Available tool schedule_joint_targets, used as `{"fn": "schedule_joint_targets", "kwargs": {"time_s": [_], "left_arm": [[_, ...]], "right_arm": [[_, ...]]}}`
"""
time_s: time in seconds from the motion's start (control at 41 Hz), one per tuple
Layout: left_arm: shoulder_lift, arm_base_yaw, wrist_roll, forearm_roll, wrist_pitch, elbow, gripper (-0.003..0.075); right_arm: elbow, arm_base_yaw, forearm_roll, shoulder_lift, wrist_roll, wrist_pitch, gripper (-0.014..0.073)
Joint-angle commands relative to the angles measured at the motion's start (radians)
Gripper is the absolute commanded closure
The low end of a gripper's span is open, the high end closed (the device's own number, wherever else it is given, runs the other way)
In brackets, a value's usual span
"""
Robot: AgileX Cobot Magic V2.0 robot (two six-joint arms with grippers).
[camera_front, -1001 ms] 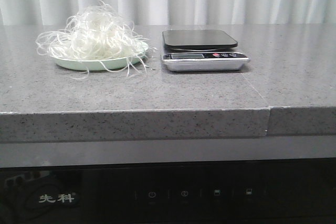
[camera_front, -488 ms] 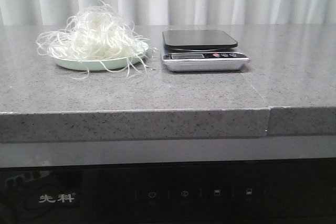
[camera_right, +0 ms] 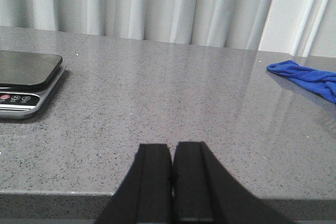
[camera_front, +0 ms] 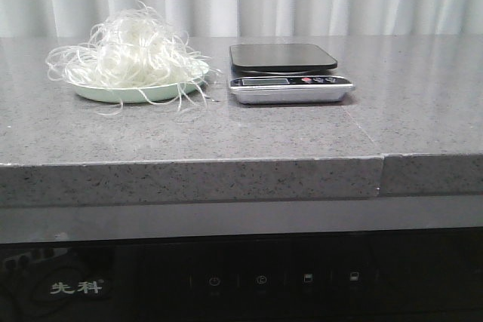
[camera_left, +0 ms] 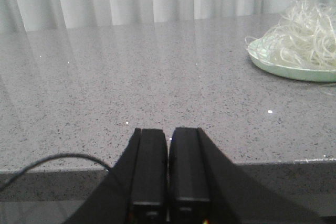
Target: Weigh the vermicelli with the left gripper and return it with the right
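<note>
Vermicelli (camera_front: 128, 54) heaped on a pale green plate (camera_front: 136, 94), left of a kitchen scale (camera_front: 289, 73); left gripper (camera_left: 169, 167) and right gripper (camera_right: 172, 178) clenched, empty.

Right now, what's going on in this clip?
Nothing is being handled yet. The vermicelli sits heaped on a pale green plate on the grey counter, just left of a kitchen scale whose platform is bare. The left tool and the right tool are both shut and holding nothing, low at the counter's near edge. A blue cloth lies farther right. The weighing has not begun.
</note>
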Motion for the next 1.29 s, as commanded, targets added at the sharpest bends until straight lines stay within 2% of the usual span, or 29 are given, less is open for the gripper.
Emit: {"fn": "schedule_joint_targets", "kwargs": {"time_s": [0.0, 0.22, 0.366, 0.684, 0.806, 1.269], "left_arm": [[-0.021, -0.008, -0.01, -0.009, -0.067, 0.006, 0.0582], [-0.019, -0.006, -0.01, -0.017, -0.084, 0.006, 0.0582], [-0.021, -0.006, -0.008, -0.126, -0.08, 0.006, 0.0582], [-0.021, -0.006, 0.023, -0.146, -0.105, 0.006, 0.0582], [-0.021, -0.006, 0.096, -0.146, -0.107, 0.006, 0.0582], [-0.021, -0.006, 0.099, -0.147, -0.112, 0.006, 0.0582]], "right_arm": [[-0.025, -0.007, -0.018, 0.01, -0.001, -0.078, 0.0442], [-0.025, -0.007, -0.018, 0.01, -0.001, -0.078, 0.0442], [-0.025, -0.007, -0.018, 0.01, -0.001, -0.078, 0.0442], [-0.025, -0.007, -0.018, 0.01, -0.001, -0.078, 0.0442], [-0.025, -0.007, -0.018, 0.01, -0.001, -0.078, 0.0442], [-0.025, -0.007, -0.018, 0.01, -0.001, -0.078, 0.0442]]}}
